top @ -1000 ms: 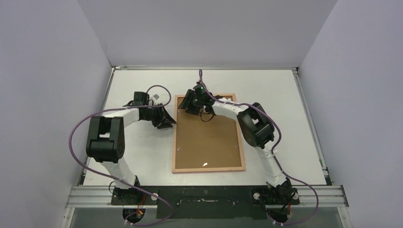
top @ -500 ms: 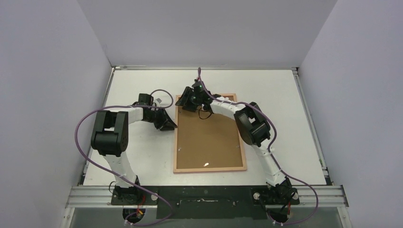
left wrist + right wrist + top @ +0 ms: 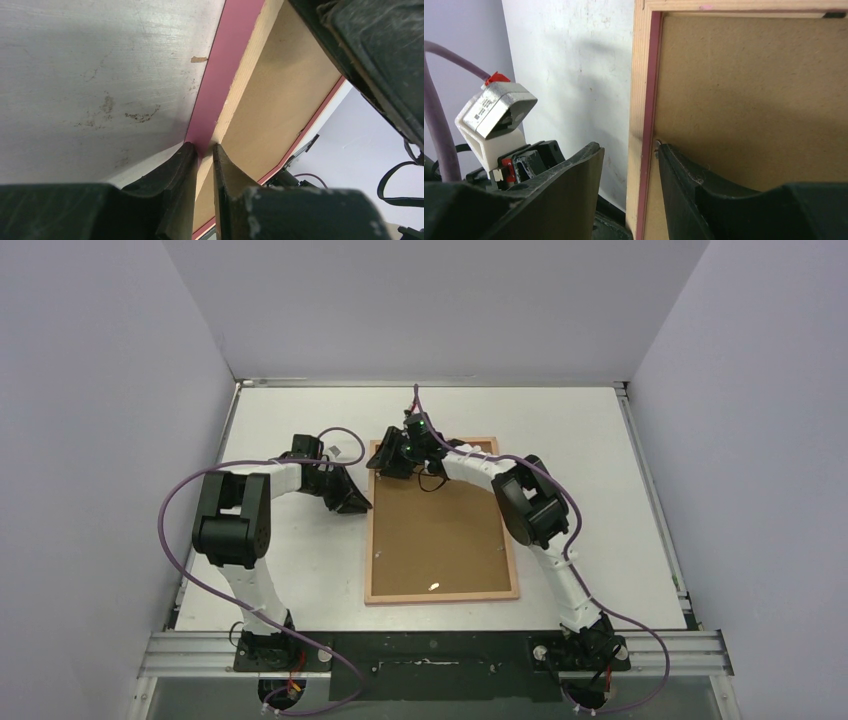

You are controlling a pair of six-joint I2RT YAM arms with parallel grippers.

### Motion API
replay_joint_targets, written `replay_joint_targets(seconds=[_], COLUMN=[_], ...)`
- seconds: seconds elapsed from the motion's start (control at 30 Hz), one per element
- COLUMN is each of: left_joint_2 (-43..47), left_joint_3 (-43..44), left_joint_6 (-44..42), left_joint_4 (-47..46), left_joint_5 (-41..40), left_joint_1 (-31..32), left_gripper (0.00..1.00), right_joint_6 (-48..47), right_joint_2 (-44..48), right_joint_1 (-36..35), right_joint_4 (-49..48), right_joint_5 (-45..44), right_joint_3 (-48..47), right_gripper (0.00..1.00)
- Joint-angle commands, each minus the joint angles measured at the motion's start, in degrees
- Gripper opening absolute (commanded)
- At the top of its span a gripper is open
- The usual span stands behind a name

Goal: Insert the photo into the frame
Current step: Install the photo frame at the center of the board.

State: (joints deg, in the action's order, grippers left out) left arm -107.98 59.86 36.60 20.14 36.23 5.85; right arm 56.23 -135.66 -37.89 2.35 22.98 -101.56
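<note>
1. Top view. The frame (image 3: 440, 597) lies face-down on the table (image 3: 580, 440), wood side up, with the brown backing panel (image 3: 440, 540) seated inside it. The left gripper (image 3: 358, 502) is at the frame's left rail, up toward the far end. The right gripper (image 3: 385, 462) is over the far-left corner. The photo is not seen anywhere on the table.

2. Left wrist view. The left gripper (image 3: 202, 148) has its fingers drawn almost together, with the frame's edge (image 3: 227, 55) (pink band, then pale wood) running into the narrow gap. It reads as pinched on that rail. The backing panel (image 3: 285, 95) shows beyond, and bare table (image 3: 100, 60) lies to the other side.

3. Right wrist view. The right gripper (image 3: 629, 147) is spread wide, straddling the frame's left rail (image 3: 639, 75) without clamping it. One finger is outside over the table. The other fingertip is on the backing panel (image 3: 749, 90), just beside a small metal tab (image 3: 657, 145) at the inner lip.

4. Judgement. No view shows the photo. It may sit beneath the backing, though this cannot be confirmed. The step looks like work on a retaining tab at this corner while the left arm steadies the frame.

5. Next move calls for a fine fingertip nudge on the tab with the left hold kept firm. The frame could skid if that hold slips.
</note>
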Motion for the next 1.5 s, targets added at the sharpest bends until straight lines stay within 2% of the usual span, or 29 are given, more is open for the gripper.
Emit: replay_joint_targets(seconds=[0.0,0.83,1.47], left_joint_2=[-2.1,-3.5,-4.1], left_joint_3=[0.9,1.8,2.8], left_joint_6=[-2.0,-3.0,-3.4], left_joint_4=[0.9,2.1,3.0], left_joint_5=[-6.3,-6.4,-6.7], left_joint_1=[0.1,0.0,0.0], left_gripper=[0.14,0.13,0.12], right_joint_6=[-1.8,-8.8,-14.9], right_joint_2=[-1.2,-4.3,-4.3], right_joint_1=[-0.6,-0.2,-0.3], right_joint_4=[0.5,-0.7,2.4], right_joint_5=[3.1,12.5,15.3], right_joint_3=[0.6,-2.0,-1.8], right_gripper=[0.45,0.45,0.45])
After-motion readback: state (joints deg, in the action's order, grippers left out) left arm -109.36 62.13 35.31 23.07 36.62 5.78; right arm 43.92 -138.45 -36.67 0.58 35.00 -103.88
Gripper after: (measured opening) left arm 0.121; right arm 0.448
